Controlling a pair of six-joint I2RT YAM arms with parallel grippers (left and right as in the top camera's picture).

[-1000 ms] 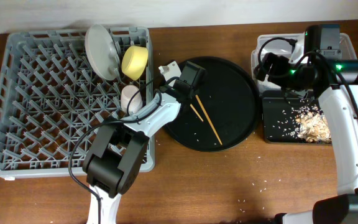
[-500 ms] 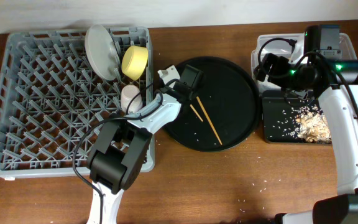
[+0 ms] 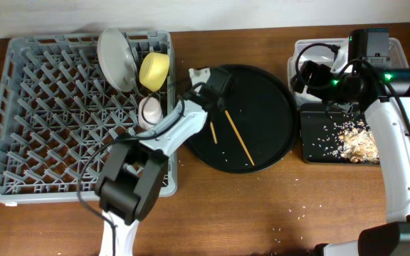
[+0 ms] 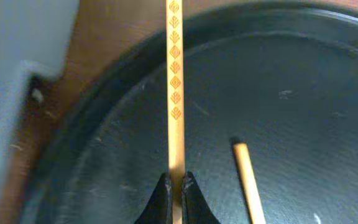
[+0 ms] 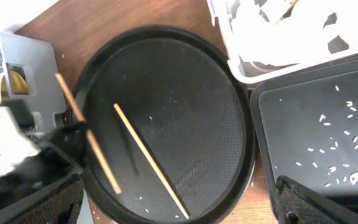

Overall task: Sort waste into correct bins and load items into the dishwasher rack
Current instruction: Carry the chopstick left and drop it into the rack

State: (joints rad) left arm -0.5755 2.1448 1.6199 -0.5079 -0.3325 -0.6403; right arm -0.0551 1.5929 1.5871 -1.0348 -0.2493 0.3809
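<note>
A thin brown patterned chopstick [image 4: 175, 81] is pinched between the clenched left fingers [image 4: 162, 198], presumably for carrying to the large grey pegged dishwasher rack [image 3: 48, 107]; its near end is cut off. The second chopstick [image 4: 248, 180] is seen lying on the round black tray [image 4: 303, 93]. Farther off, the right fingers [image 5: 319, 202] are spread, with nothing grasped.

One chopstick [image 5: 151, 160] lies on the round black tray [image 5: 191, 81].

A big round black tray [image 3: 265, 107] with a raised rim lies flat near the middle of a brown wooden table [image 3: 262, 210], and a pale wall [image 3: 226, 13] runs along the table's far edge.
</note>
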